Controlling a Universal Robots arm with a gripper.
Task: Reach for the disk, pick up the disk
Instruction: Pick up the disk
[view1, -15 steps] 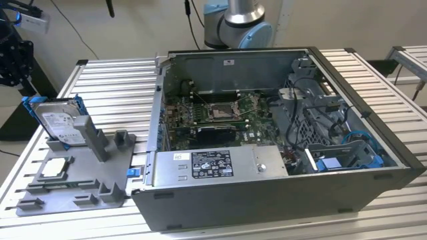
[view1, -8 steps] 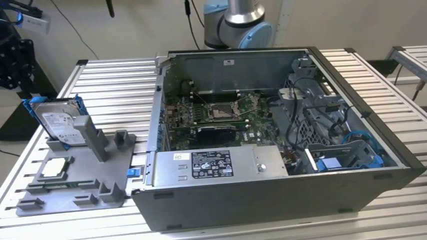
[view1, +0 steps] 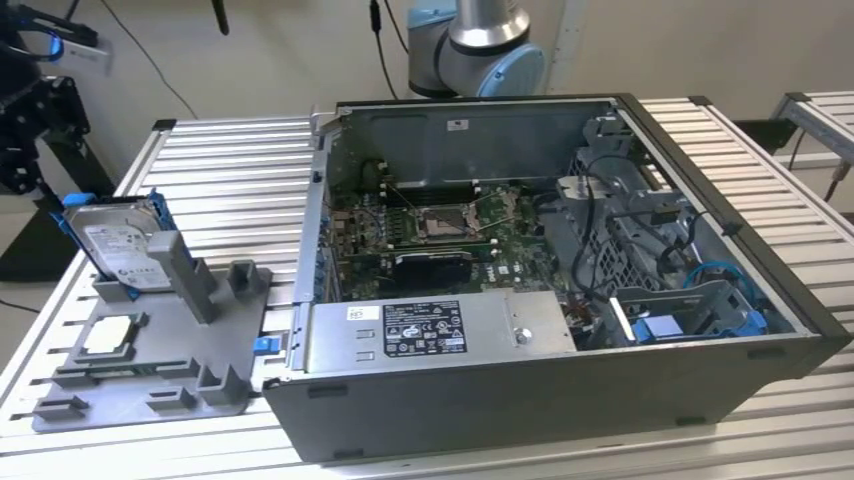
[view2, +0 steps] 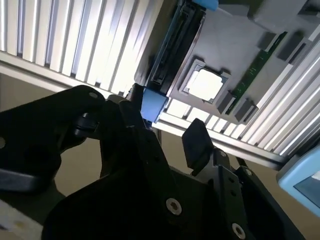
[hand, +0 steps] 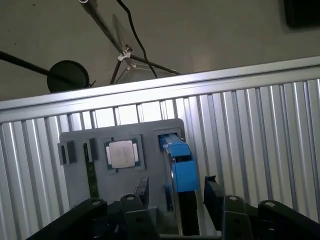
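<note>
In the exterior view, the disk (view1: 118, 240) stands on edge in a grey holder (view1: 174, 350) near the tabletop (view1: 227, 150) edge on the exterior view's left, beside the open computer case (view1: 534, 400). Nothing grips it. A post (view1: 183, 272) of the holder rises close against it, and a finger coming down wide could strike that post.

In the second wrist view, the hand (view2: 167, 125) is spread wide and empty, with the disk (view2: 172, 50) edge-on beyond it. The line of approach is nearly straight down. Closing at a tilt could wedge the disk in its slot.

In the first wrist view, the disk (hand: 175, 150) lines up between the fingers. A small chip (hand: 121, 153) lies just beside it and could be knocked. A grip on the blue bracket (hand: 185, 175) alone might flex and slip.
</note>
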